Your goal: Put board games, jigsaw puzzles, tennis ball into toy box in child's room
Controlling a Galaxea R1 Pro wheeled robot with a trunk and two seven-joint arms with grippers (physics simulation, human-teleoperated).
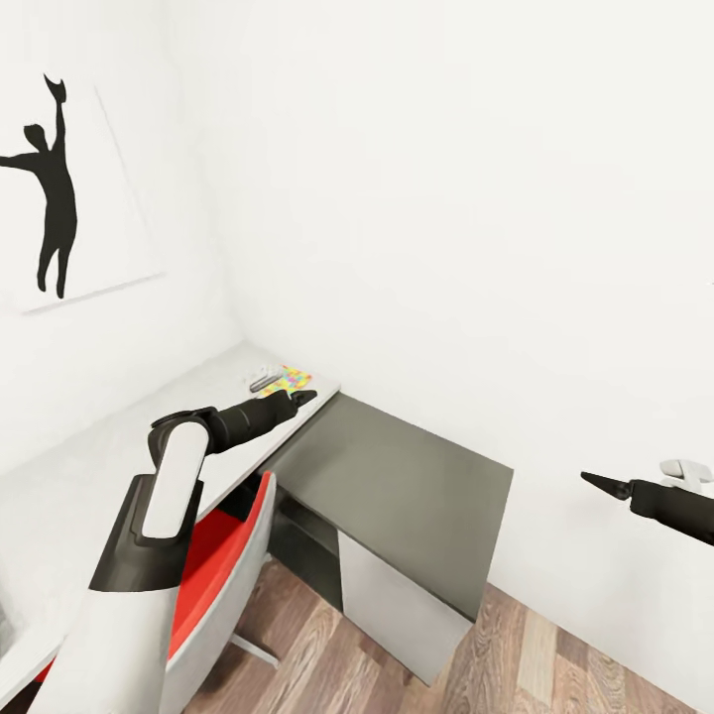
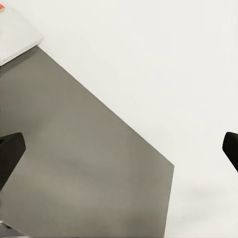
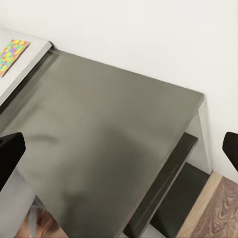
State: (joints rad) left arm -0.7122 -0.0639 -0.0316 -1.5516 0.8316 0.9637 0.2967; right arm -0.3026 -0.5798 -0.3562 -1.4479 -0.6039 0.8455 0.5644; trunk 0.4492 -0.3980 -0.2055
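Note:
A flat multicoloured square, seemingly a jigsaw puzzle (image 1: 290,379), lies at the far end of the white desk (image 1: 119,446), and its checkered face (image 3: 12,54) also appears in the right wrist view. A small grey-white object (image 1: 263,378) sits beside it. My left gripper (image 1: 302,397) reaches out just past the puzzle, over the seam between the white desk and the grey desk (image 1: 397,476); its jaws (image 2: 119,148) stand wide apart and hold nothing. My right gripper (image 1: 600,483) hovers in the air at the right, away from both desks, open and holding nothing (image 3: 119,148).
A red chair with a white shell (image 1: 223,555) is tucked under the white desk below my left arm. The grey desk stands beside the white desk against a white wall, with a cabinet front (image 1: 397,605) beneath. A silhouette poster (image 1: 55,188) hangs at left. Wood floor (image 1: 516,664) lies below.

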